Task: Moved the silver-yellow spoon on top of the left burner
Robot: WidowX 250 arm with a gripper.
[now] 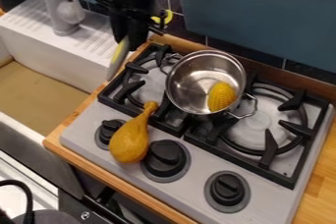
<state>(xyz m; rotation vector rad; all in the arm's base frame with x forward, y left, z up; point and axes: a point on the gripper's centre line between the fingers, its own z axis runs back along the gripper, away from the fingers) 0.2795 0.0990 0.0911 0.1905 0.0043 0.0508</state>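
Pinches the silver and yellow spoon (118, 60) in the black gripper (130, 40), closed up on it, with the low end tipped left. Hangs between the white sink (49, 43) and the left burner (150, 88), at the far side, left of the shiny pot (187, 84) with yellow corn (222, 96) inside

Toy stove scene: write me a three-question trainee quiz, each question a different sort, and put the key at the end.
1. Multiple choice: What lies inside the metal pot?
a) a lemon
b) a yellow corn cob
c) a fork
2. True or false: The silver-yellow spoon is held by the gripper.
3. Fill in: The stove has ___ black knobs along its front.
Key: 1 b; 2 true; 3 three
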